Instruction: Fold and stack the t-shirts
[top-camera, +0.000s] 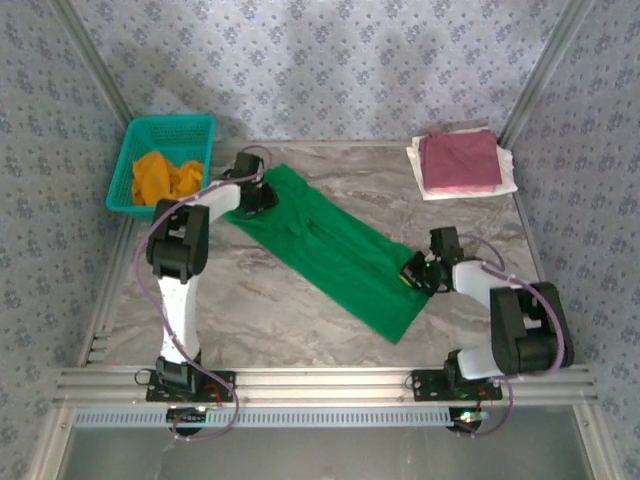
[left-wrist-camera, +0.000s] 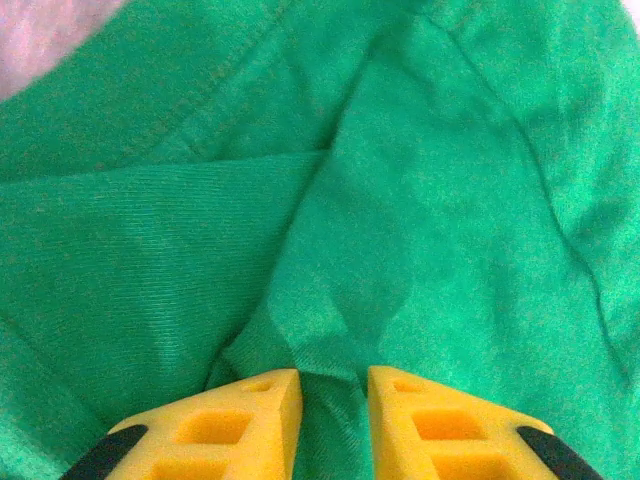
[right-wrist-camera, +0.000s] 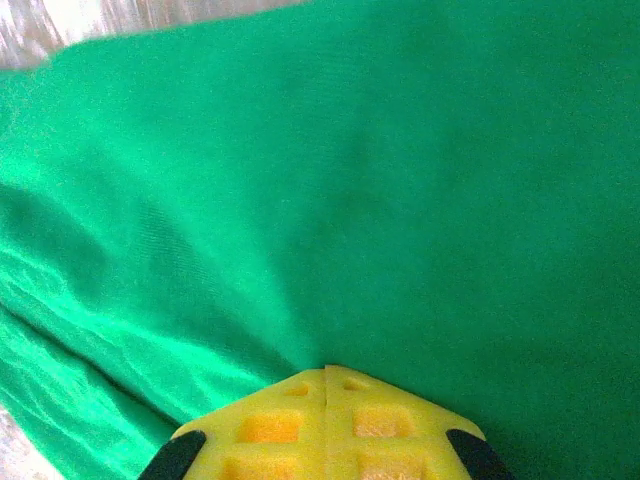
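**Green t-shirt (top-camera: 330, 250) lying between two grippers**

The green t-shirt is lying flat on the marble table (top-camera: 250, 320) as a long strip, running from 10 o'clock to 4 o'clock across the top view. The left gripper (top-camera: 258, 192) is pressing down on the strip's 10 o'clock end. In its wrist view its yellow fingers (left-wrist-camera: 255, 415) are standing narrowly parted over a raised fold of the cloth. The right gripper (top-camera: 416, 274) is sitting on the shirt's edge near the 4 o'clock end. Its fingers (right-wrist-camera: 280, 425) are pressing fully together, and creases in the green cloth are running into their tips. A teal basket (top-camera: 128, 150) holding an orange t-shirt (top-camera: 165, 177) is standing at 9 o'clock from the left gripper, just beside it. A folded maroon-pink t-shirt (top-camera: 460, 160) is resting on a white t-shirt (top-camera: 512, 172) at 1 o'clock, well apart from the right gripper.
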